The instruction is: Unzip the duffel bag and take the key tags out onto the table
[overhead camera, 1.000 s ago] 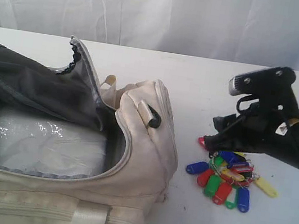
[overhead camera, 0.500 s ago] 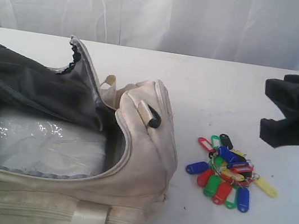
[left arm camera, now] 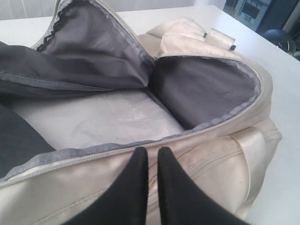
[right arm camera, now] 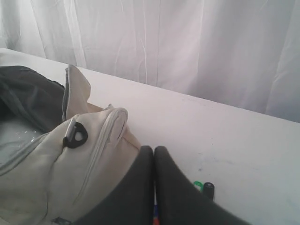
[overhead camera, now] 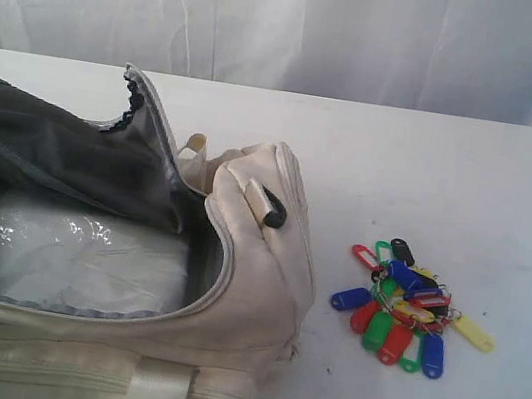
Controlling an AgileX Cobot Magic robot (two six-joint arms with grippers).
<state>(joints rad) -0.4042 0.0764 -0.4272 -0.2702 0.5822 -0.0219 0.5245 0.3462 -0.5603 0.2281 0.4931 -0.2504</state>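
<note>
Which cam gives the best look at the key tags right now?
Exterior view: the whole bunch of key tags lies in the open on the table, beside the duffel bag. Right wrist view: only a green and a black tag and bits of a blue and a red one peek past the shut right tool. Left wrist view: none.

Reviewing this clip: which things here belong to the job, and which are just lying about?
Part of the job:
duffel bag, unzipped
key tags, lying on the table beside the bag

Just there:
clear plastic stuffing inside the bag
white curtain behind the table
</note>
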